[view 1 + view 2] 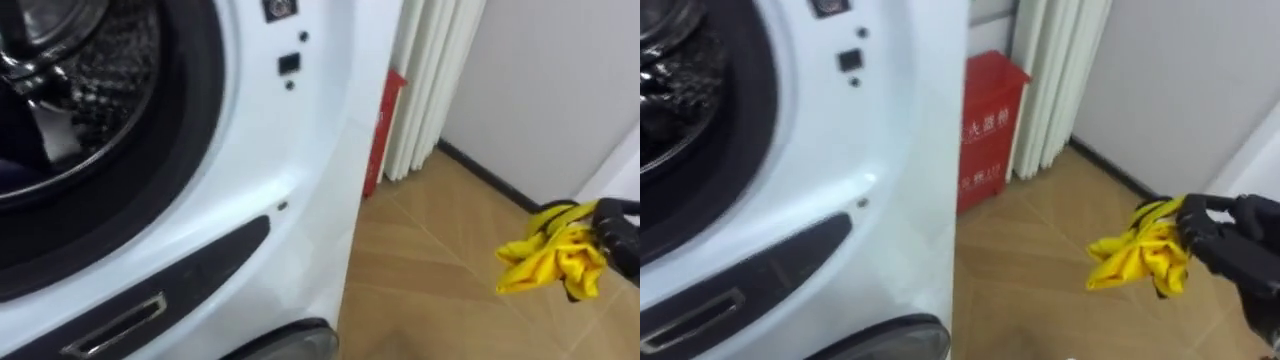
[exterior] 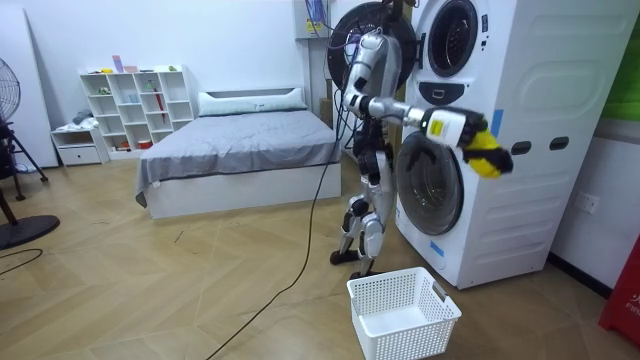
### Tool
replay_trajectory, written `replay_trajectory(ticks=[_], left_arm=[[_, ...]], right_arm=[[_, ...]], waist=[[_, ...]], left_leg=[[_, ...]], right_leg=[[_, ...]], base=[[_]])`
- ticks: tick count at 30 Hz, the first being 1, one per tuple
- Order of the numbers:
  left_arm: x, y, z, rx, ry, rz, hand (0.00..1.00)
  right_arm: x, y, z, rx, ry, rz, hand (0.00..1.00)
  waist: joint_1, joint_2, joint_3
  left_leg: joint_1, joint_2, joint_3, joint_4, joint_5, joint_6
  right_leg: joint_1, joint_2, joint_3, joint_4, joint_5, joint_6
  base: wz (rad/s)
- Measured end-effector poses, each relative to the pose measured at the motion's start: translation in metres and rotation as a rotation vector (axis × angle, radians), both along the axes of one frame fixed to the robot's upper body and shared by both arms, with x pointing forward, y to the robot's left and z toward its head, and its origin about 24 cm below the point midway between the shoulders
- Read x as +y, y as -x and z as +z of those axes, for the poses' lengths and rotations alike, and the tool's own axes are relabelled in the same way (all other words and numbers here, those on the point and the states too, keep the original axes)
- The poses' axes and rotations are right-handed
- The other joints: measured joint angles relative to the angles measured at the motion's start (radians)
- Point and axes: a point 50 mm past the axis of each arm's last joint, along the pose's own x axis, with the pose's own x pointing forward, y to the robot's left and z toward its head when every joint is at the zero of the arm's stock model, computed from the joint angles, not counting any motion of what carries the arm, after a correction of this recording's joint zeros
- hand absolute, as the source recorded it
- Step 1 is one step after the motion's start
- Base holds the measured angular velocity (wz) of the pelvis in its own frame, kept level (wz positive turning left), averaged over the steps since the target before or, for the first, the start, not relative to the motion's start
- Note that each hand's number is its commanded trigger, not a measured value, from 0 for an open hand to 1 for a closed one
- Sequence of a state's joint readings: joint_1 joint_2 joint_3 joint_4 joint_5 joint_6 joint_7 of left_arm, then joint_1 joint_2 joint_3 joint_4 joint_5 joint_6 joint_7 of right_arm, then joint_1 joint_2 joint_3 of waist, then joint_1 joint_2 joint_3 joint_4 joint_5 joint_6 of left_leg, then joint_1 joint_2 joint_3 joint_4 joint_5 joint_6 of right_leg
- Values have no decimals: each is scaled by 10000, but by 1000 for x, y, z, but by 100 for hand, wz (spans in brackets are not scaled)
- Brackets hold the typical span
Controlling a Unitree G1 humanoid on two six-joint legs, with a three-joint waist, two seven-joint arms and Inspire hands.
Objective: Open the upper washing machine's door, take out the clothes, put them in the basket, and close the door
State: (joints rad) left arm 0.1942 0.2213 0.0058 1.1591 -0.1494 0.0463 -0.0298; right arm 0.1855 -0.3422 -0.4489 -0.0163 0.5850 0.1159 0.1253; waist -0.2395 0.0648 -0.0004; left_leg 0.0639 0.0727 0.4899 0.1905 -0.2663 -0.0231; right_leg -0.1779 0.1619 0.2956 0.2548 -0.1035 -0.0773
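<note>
The robot stands on the wooden floor [image 1: 430, 260] right at the front of a white washing machine [image 1: 270, 190], on the room view's left of it, with a second round-windowed unit stacked on top. Its right arm reaches out level across the machine's front towards the room view's right.

The right hand [image 1: 1232, 243] is closed round a yellow cloth [image 1: 1137, 256] — the dark fingers are curled into one end of it and the rest hangs down in crumpled folds. The cloth is outside the machine, in the air over the floor, off to the right of the washer's front panel and touching nothing but the hand.

In the eye views the open drum [image 1: 95, 85] sits at the upper left, ringed by its dark door seal, with something pale and something dark lying low inside it; what they are cannot be told. Below the drum, a dark panel [image 1: 160, 290] with a silver bar handle runs along the lower edge of the washer's front. Beyond the washer's right-hand edge a red box [image 1: 985, 140] stands on the floor against the wall, just beside a white pleated curtain [image 1: 1045, 80].

A white laundry basket [image 2: 403, 312] sits on the floor near the machine's lower front corner — well below the held cloth. Farther back in the room are a grey bed [image 2: 240, 150] and a white cube shelf [image 2: 140, 105] against the far wall.
</note>
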Motion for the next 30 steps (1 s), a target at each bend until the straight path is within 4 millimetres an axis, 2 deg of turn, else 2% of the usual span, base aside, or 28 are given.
replay_trajectory(ticks=[2,5,6,7,9,11,14,23,28,29,30], left_arm=[[-1,-7,0,-231,123,100,0],[-3,-12,1,-593,354,311,0],[-4,-13,1,-671,417,316,0],[-6,-16,1,-791,509,265,0],[-8,-20,1,-900,546,51,0],[-9,-26,2,-1192,609,-119,0],[-13,-28,1,-1380,734,-69,0],[-17,-35,2,-1700,959,156,0],[-20,-42,3,-1905,1072,65,0],[-21,-45,3,-1955,1113,-9,0],[-21,-46,3,-1973,1136,-31,0]], right_arm=[[-4,0,-10,358,-236,-396,100],[-9,-2,-24,731,-843,-1026,100],[-8,-2,-26,824,-889,-1095,100],[-8,-3,-31,979,-935,-1207,100],[-6,-2,-42,1275,-1040,-1293,100],[-8,1,-52,1632,-1189,-1573,100],[-11,1,-56,1728,-1213,-2006,100],[-16,2,-60,1772,-1172,-2795,100],[-12,0,-61,1906,-1070,-2898,100],[-11,0,-62,1958,-1062,-2895,77],[-10,-1,-62,1966,-1060,-2891,31]], waist=[[-24,279,29],[-34,539,61],[-34,629,29],[-34,665,51],[-43,735,38],[-52,874,-11],[-68,1018,-18],[-247,1327,29],[-318,1343,24],[-323,1336,29],[-331,1335,29]], left_leg=[[-260,-6,-21,102,0,1],[-521,-17,-68,119,3,3],[-561,-17,-78,121,3,3],[-638,-19,-93,129,4,5],[-744,-20,-106,154,6,6],[-956,-43,-108,162,6,7],[-1226,-156,-109,163,51,83],[-1435,-285,-11,135,95,152],[-1494,-410,25,120,96,152],[-1513,-421,26,119,96,153],[-1520,-426,26,120,96,153]], right_leg=[[-306,-2,17,180,-2,3],[-630,19,2,396,-29,10],[-683,23,1,415,-33,11],[-777,28,6,441,-45,20],[-911,37,-4,513,-49,18],[-1161,27,-19,592,-68,25],[-1576,-20,21,856,-77,70],[-1960,-21,200,1127,-146,144],[-2226,-26,310,1461,-261,188],[-2260,-26,338,1482,-263,193],[-2273,-26,344,1499,-270,196]], base=[[0],[2],[0],[0],[2],[4],[-8],[-6],[-8],[0],[0]])
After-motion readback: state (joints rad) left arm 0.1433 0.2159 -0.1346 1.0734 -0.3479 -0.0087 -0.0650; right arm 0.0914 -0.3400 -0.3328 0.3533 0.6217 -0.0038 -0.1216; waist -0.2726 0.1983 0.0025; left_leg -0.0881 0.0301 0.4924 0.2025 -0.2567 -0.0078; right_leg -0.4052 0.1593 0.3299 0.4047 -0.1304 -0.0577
